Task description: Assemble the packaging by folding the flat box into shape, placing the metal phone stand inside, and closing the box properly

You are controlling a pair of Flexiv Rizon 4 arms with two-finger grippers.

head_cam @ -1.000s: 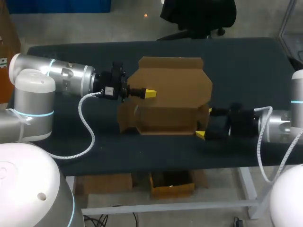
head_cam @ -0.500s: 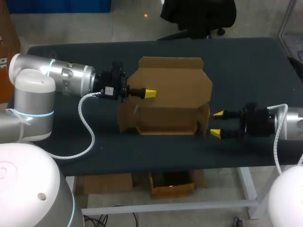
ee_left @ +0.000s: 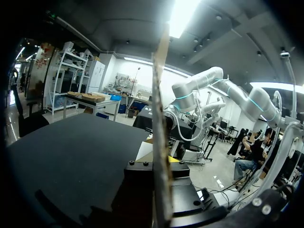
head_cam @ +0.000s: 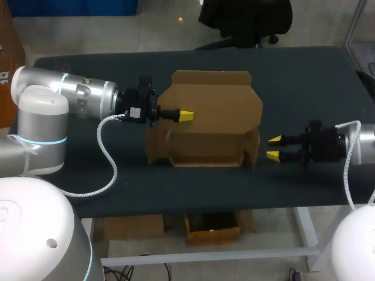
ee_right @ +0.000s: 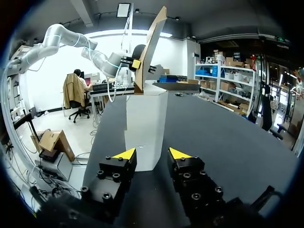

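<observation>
Head view: a brown cardboard box [head_cam: 205, 149], partly folded, sits mid-frame on the dark worktop [head_cam: 293, 76]. Its low tray part lies toward the lower centre, and a wide flap rises behind it toward the upper centre. Small side flaps stick out at the tray's left and right ends.

The left claw [head_cam: 185, 115] comes in from the left of the frame and meets the wide flap at its left side. We see one yellow tip against the cardboard. In the left wrist view the flap [ee_left: 160, 123] stands edge-on, running straight up from between the claw's fingers, with a finger block tight on each side. We take it as clamped on the flap.

The right claw [head_cam: 273, 147] is at the right of the frame, just off the tray's right end and not touching it. Right wrist view: its two yellow tips [ee_right: 151, 154] stand spread with nothing between them. The box's end wall [ee_right: 145, 123] is directly ahead.
</observation>
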